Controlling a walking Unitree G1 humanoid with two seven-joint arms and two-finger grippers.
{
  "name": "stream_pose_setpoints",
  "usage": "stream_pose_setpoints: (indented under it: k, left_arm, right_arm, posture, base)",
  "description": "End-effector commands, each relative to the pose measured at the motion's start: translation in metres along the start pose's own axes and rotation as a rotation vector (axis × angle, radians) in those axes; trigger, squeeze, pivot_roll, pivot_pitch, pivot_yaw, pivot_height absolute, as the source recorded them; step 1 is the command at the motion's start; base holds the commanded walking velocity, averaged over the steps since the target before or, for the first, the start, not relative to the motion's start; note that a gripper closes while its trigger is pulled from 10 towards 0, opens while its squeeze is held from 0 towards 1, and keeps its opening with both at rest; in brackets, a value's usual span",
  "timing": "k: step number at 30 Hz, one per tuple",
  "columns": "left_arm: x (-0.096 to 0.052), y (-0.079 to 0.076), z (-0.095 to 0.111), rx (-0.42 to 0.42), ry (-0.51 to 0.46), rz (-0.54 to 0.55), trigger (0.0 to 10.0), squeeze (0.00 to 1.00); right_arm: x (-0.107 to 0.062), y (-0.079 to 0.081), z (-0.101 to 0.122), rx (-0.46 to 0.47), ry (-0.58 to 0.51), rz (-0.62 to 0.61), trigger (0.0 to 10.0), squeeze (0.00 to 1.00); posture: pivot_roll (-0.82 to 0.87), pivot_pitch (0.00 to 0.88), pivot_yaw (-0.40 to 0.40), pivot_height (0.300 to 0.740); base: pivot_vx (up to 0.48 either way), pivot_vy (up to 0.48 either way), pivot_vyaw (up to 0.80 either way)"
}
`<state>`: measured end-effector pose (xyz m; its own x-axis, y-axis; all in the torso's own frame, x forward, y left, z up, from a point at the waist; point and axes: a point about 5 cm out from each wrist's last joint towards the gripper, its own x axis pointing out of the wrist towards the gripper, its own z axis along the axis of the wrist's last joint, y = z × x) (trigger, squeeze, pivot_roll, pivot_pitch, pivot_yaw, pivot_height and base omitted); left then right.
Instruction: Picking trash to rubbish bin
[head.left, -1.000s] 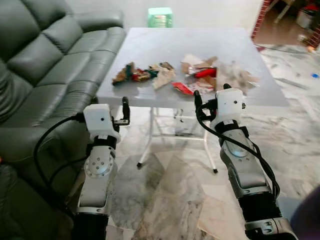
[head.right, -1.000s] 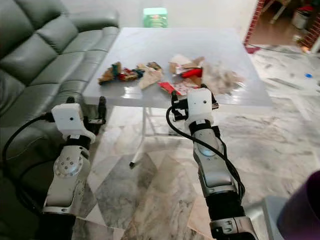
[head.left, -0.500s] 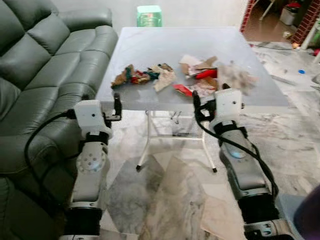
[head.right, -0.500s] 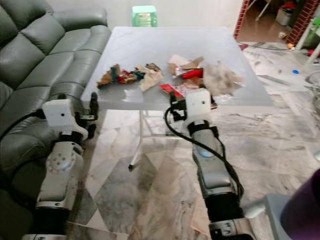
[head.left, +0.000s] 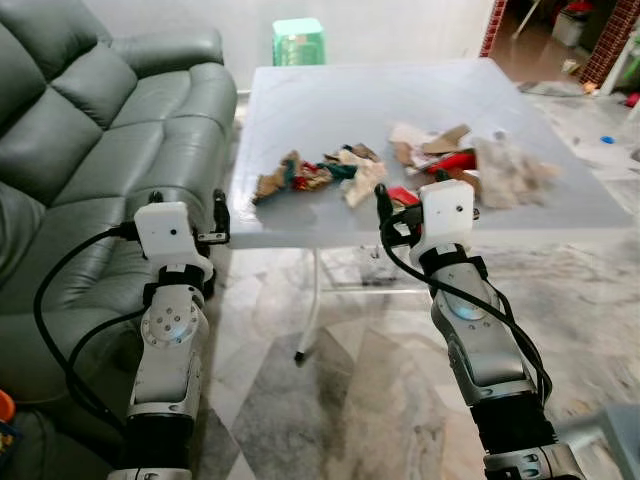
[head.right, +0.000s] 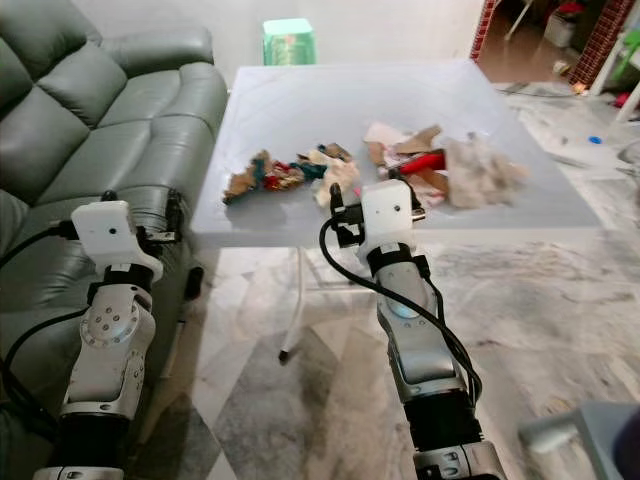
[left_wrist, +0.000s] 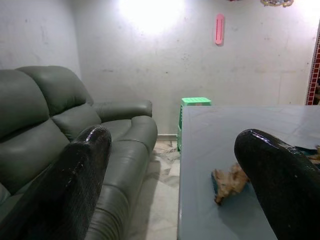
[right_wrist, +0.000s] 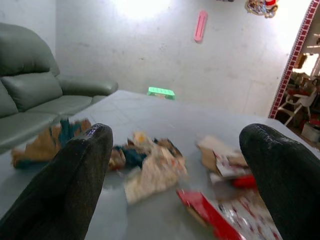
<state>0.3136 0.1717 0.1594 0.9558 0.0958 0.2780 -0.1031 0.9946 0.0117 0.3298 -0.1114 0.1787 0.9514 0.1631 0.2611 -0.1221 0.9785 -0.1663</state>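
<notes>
- Trash lies scattered on the grey counter (head.left: 330, 100) in front of me: a brown-and-teal crumpled heap (head.left: 300, 175) toward the sofa side, a pale paper wad (head.left: 362, 178) just beside it, then cardboard scraps (head.left: 430, 140), a red wrapper (head.left: 452, 160) and a whitish tissue clump (head.left: 510, 172) on the far side from the sofa.
- My right hand (head.right: 372, 190) is raised at the counter's near edge, close to the red wrapper; its two black fingers (right_wrist: 75, 180) stand well apart with nothing between them, and the right wrist view looks across the trash.
- My left hand (head.left: 185, 200) is held up off the counter's near corner, between the counter and the sofa (head.left: 90, 140); its fingers (left_wrist: 75, 185) are also spread wide and hold nothing.
- A green stool (head.left: 298, 40) stands on the floor beyond the counter's far edge, against the wall.
- A marble-patterned floor (head.left: 350, 380) shows under the counter, and the counter's white legs (head.left: 310, 300) stand on it.
- A grey blurred shape (head.right: 570, 430) sits on the floor well to the counter's right; it may be a bin, but I cannot tell.
</notes>
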Motion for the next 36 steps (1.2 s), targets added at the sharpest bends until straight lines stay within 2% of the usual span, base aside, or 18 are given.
stream_pose_setpoints:
  k: [1,13,21,28,36]
  left_arm:
    - [0.001,-0.01,0.003,-0.014,-0.014,-0.038,10.0,0.0]
    - [0.001,-0.015,0.0,0.023,0.005,-0.09,10.0,0.0]
    - [0.002,-0.026,-0.002,0.008,0.012,-0.191,10.0,0.0]
    - [0.001,-0.028,-0.001,0.013,-0.003,-0.208,10.0,0.0]
    - [-0.004,-0.033,-0.004,-0.009,0.007,-0.214,10.0,0.0]
  right_arm:
    - [0.001,-0.012,-0.001,-0.014,0.005,-0.042,10.0,0.0]
    - [-0.003,-0.01,-0.003,-0.012,0.007,-0.057,10.0,0.0]
    - [-0.004,-0.009,-0.005,-0.01,0.016,-0.038,10.0,0.0]
    - [-0.014,-0.007,-0.009,-0.018,0.03,-0.013,10.0,0.0]
    - [-0.015,-0.006,-0.007,-0.02,0.026,0.0,10.0,0.0]
  posture:
    - [-0.04,0.038,0.022,0.74]
    - [-0.03,0.036,0.039,0.74]
    - [-0.03,0.035,0.033,0.74]
    - [-0.04,0.043,0.029,0.74]
    - [-0.05,0.051,0.023,0.74]
  base:
    - [0.341,0.0,0.0]
    - [0.0,0.0,0.0]
    - [0.0,0.0,0.0]
    - [0.0,0.0,0.0]
    - [0.362,0.0,0.0]
